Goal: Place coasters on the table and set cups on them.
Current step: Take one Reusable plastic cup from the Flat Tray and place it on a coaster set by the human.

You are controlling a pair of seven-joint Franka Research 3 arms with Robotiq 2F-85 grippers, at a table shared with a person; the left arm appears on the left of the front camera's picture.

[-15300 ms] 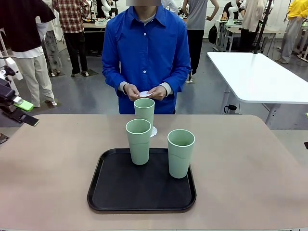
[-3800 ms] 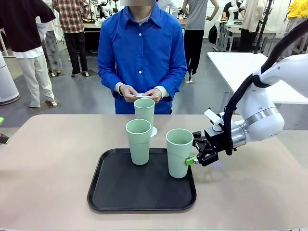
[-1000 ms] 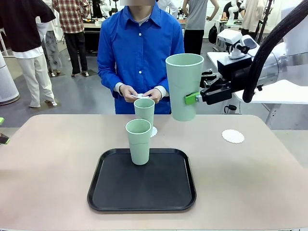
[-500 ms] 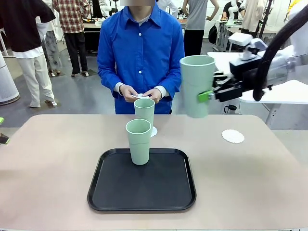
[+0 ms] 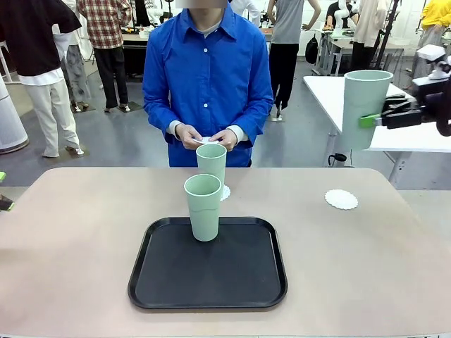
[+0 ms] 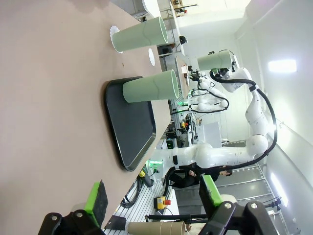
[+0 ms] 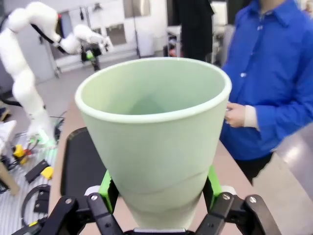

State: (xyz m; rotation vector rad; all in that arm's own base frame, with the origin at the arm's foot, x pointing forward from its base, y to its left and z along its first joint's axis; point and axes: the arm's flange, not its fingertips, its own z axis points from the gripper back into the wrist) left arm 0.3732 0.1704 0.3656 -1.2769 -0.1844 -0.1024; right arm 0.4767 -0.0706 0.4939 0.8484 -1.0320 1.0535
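While the right hand (image 5: 365, 121) clamps one cup (image 5: 366, 95) high in the air, a coaster (image 5: 341, 198) lies on the counter (image 5: 394, 267) below it; the left hand (image 6: 152, 192) gapes wide, empty.

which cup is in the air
The cup in the right hand, held high; the second cup stands on the tray, the third cup on a doily.

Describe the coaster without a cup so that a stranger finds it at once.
Start at the tan table, then look right of the black tray. The bare coaster lies flat near the far right corner; the other coaster, behind the tray, has a cup on it.
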